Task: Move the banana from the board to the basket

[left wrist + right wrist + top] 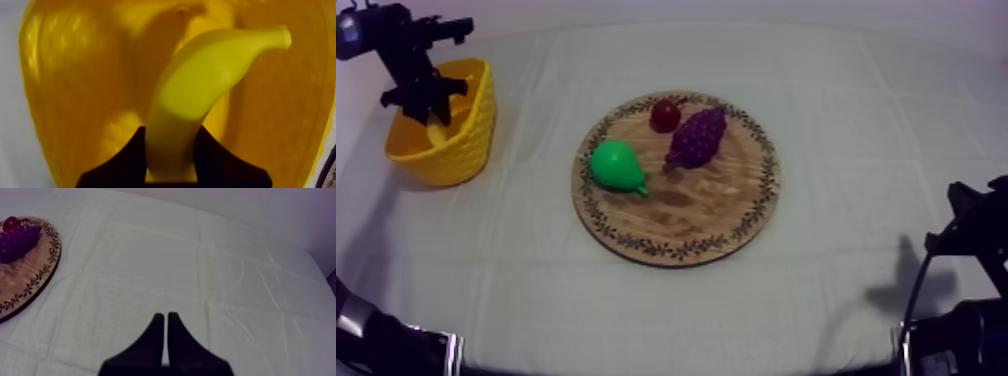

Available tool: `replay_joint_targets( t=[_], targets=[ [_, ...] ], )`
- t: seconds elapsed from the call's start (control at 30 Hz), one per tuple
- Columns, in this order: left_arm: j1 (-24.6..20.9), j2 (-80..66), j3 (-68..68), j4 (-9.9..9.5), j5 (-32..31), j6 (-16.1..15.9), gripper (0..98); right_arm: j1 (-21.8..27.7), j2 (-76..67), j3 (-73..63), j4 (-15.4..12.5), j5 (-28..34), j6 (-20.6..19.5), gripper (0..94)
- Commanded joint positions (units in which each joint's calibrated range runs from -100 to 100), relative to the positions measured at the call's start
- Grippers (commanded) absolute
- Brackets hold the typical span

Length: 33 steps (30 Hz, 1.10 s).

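Banana (200, 100), yellow and curved, is gripped at its thick end between the two black fingers of the left gripper (170, 137). The fingers are clenched on the fruit from both sides. Seen from the left wrist, the banana's narrow stem end points away from the fingers, into the yellow basket (461, 150). The basket's inner wall surrounds the fruit on all sides (whether the tip touches the bottom cannot be told).

From above, the left arm reaches in over the far left corner of the table. Its gripper sits at the mouth of the basket, and the basket stands on the grey-white cloth (856, 120), well apart from everything else.

Near the middle of the table lies the round wooden board (716, 215) with its patterned rim. Three toy fruits rest on the half of it toward the far side. A green pear (616, 165) lies near the rim on the basket's side. A bunch of purple grapes (698, 137) lies just beside the pear. A small red fruit (664, 115) sits at the far rim, touching or almost touching the grapes. The nearer half of the board is bare wood.

At the right side of the table, the right gripper (165, 319) holds nothing. Its fingers lie pressed together as a narrow wedge above bare cloth. From the right wrist, the board's edge, the grapes and the small red fruit are some way off to one side of the gripper.
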Motion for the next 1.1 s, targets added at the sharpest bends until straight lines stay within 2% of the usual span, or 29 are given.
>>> replay_joint_targets(
  t=[0.0,0.23,0.43,0.57,0.87,0.97,1.07],
  targets=[
    [0.0,0.4,-0.2,0.20,-0.5,-0.2,33.8,0.0,0.0,0.0,0.0,0.0,0.0,0.6],
    [-0.1,2.4,-1.2,0.82,-1.9,-0.5,37.4,0.0,0.0,0.0,0.0,0.0,0.0,0.6],
    [-0.2,2.4,-0.1,1.27,-3.9,-0.6,46.3,0.0,0.0,0.0,0.0,0.0,0.0,0.6],
    [-0.1,1.2,1.0,1.47,-5.3,-0.6,47.3,0.0,0.0,0.0,0.0,0.0,0.0,0.6],
    [0.8,-7.3,4.4,1.62,-8.7,-0.8,27.0,0.0,0.0,0.0,0.0,0.0,0.0,0.6],
    [1.3,-13.2,7.8,2.37,-11.7,-0.7,17.0,0.0,0.0,0.0,0.0,0.0,0.0,0.6],
    [1.4,-20.3,13.3,3.89,-16.2,-1.0,7.8,0.0,0.0,0.0,0.0,0.0,0.0,0.6]
  ],
)
